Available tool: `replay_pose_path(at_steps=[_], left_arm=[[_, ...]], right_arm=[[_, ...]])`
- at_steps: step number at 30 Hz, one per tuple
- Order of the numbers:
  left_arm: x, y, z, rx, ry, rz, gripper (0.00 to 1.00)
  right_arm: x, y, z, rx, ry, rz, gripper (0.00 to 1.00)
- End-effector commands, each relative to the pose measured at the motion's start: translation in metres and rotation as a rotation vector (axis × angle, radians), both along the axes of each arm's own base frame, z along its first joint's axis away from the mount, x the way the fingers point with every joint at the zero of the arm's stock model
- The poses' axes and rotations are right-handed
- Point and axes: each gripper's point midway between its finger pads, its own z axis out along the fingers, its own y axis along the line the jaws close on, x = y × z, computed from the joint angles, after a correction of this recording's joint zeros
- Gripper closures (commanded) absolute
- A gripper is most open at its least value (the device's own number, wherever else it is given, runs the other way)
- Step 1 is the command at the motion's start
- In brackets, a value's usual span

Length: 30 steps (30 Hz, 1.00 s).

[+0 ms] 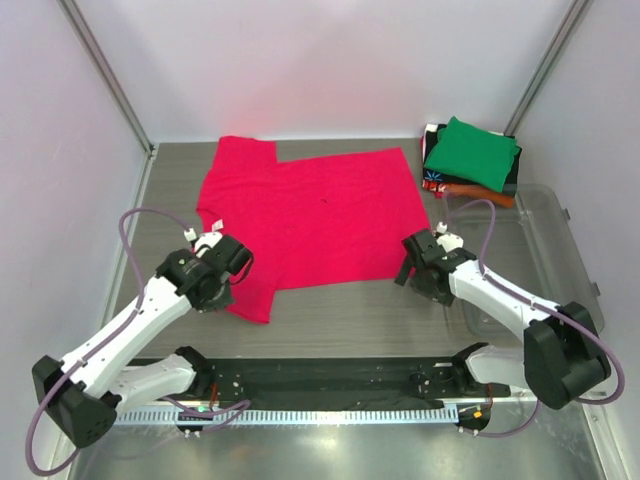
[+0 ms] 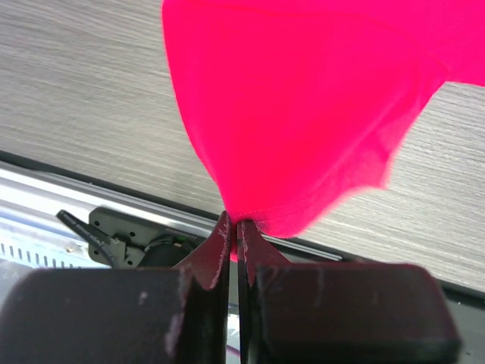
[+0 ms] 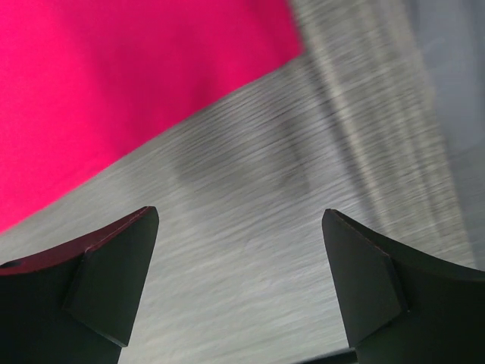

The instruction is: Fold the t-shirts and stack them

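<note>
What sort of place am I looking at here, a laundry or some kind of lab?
Most likely a robotics lab test bench: a white-and-black left arm and right arm bolted to a grey wood-grain table, plain white panels on metal posts around it, and a crimson-pink t-shirt spread out.

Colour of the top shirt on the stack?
Green. The top shirt shows best in the top external view.

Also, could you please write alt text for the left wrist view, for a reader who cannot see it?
The left pincer is shut on the edge of the crimson-pink t-shirt, whose cloth fans out from there across the upper right of the view. Beneath it lies the grey wood-grain table, with a metal rail at lower left.
</note>
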Motion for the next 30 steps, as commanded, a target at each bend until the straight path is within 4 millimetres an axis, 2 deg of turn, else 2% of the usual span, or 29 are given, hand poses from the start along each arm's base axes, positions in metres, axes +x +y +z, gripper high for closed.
replay_pose_path(at_steps=[1, 7, 10, 17, 19, 23, 24, 29, 30], left_arm=[[-0.006, 0.012, 0.016, 0.009, -0.05, 0.022, 0.98], [-0.005, 0.012, 0.018, 0.005, -0.059, 0.017, 0.99], [-0.005, 0.014, 0.021, 0.0, -0.082, 0.028, 0.99], [-0.004, 0.016, 0.024, -0.006, -0.105, 0.037, 0.99], [-0.004, 0.016, 0.025, -0.003, -0.107, 0.036, 0.99], [-0.004, 0.016, 0.024, -0.002, -0.105, 0.037, 0.99], [-0.004, 0.016, 0.024, -0.003, -0.107, 0.039, 0.99], [-0.004, 0.018, 0.026, -0.004, -0.116, 0.047, 1.0], [-0.005, 0.018, 0.026, -0.003, -0.116, 0.049, 1.0]], right_arm=[[0.018, -0.023, -0.006, -0.045, -0.055, -0.121, 0.05], [0.04, -0.047, -0.02, -0.086, -0.063, -0.215, 0.13], [0.05, -0.048, -0.023, -0.082, -0.073, -0.221, 0.16], [0.055, -0.067, -0.029, -0.151, -0.066, -0.258, 0.27], [0.053, -0.07, -0.037, -0.164, -0.05, -0.255, 0.3], [0.057, -0.077, -0.047, -0.164, -0.031, -0.268, 0.42], [0.057, -0.077, -0.05, -0.163, -0.024, -0.265, 0.48], [0.059, -0.074, -0.051, -0.149, -0.027, -0.249, 0.61], [0.058, -0.073, -0.052, -0.144, -0.022, -0.244, 0.68]])
